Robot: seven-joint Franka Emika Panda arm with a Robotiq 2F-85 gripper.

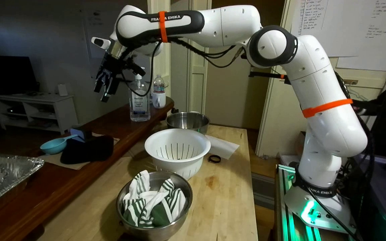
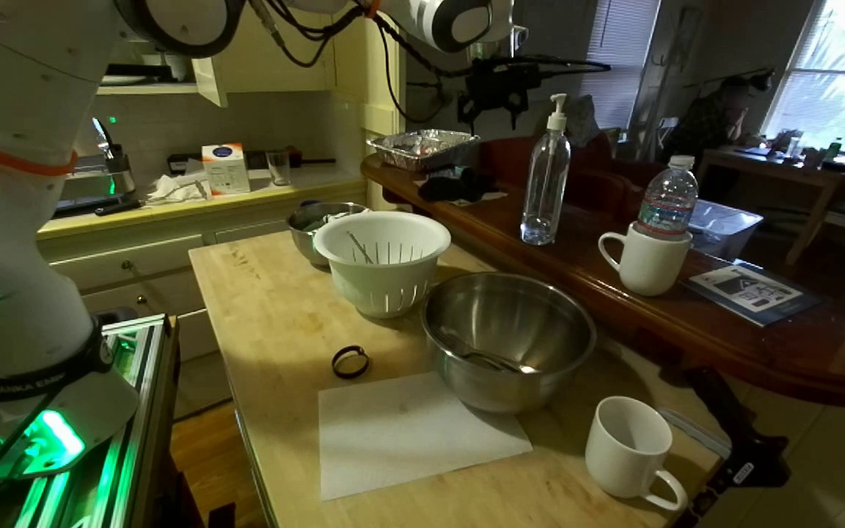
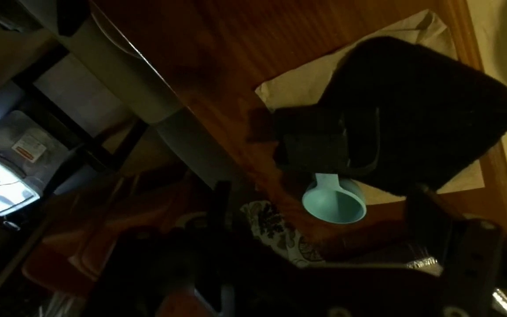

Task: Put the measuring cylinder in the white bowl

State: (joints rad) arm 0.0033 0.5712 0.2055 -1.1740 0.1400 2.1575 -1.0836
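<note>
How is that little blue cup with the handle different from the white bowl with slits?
The blue cup is much smaller than the white bowl. The blue cup has a slim handle; the white bowl has slits through its wall. The blue cup is on the dark wood counter; the white bowl stands on the pale wood table. Both are rounded with an open top.

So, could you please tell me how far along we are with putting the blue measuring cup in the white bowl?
Done: nothing visible yet; the blue measuring cup lies beside the black item on the wooden ledge. In hand: nothing; the jaws hang open, clear of it. Left: grasp it, carry it to the white bowl and release it inside.
</note>
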